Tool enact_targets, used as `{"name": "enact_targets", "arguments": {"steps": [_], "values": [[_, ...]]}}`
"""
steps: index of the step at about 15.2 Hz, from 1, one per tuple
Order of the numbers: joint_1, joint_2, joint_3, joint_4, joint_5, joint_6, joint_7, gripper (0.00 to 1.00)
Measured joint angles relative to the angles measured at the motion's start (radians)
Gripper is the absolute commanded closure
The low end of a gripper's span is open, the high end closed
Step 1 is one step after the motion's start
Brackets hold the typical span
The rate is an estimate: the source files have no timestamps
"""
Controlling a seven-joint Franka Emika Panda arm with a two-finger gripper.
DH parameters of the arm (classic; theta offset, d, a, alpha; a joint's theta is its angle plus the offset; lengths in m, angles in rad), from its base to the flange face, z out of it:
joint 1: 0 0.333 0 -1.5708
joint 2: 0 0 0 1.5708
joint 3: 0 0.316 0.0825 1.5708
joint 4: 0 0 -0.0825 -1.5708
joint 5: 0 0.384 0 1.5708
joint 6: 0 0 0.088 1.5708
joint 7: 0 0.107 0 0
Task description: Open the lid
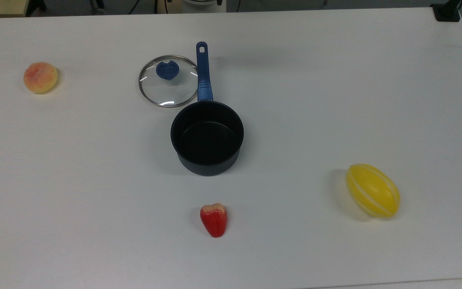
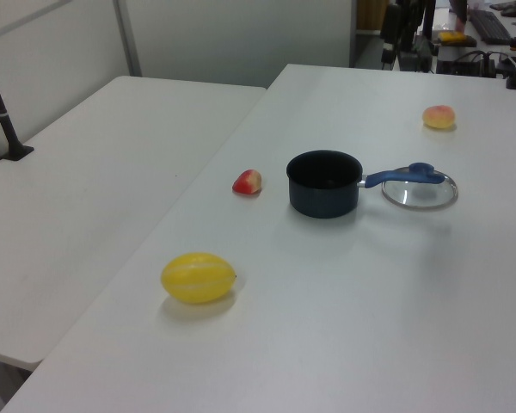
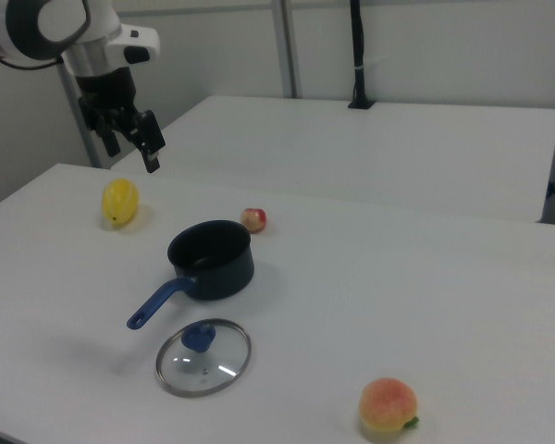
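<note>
The lid (image 1: 168, 80) is lying flat on the surface (image 1: 335, 100) beside the saucepan (image 1: 207, 137); the pincer (image 3: 132, 139) is hanging open and empty at the right view's upper left.

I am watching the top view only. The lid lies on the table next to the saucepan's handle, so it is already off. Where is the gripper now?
Observer: In the right view the gripper hangs in the air, well above the level of the table. It is at the right view's left, higher than the yellow melon.
Operator: Does it hold something?
Observer: No. Its fingers are spread open and nothing is between them.
Operator: Does the lid lie flat, or does it lean on the handle?
Observer: From the side, the lid lies flat on the table with its blue knob up, beside the saucepan.
</note>
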Motion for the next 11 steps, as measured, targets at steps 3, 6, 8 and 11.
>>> {"name": "enact_targets", "arguments": {"steps": [3,6,8,11], "values": [[0.000,0.012,0.000,-0.008,-0.015,0.019,-0.094,0.00],[-0.001,0.016,-0.001,-0.016,-0.047,0.043,-0.171,0.00],[-0.002,0.016,-0.003,-0.017,-0.050,0.043,-0.191,0.00],[-0.003,0.016,-0.003,-0.017,-0.050,0.043,-0.197,0.00]]}}
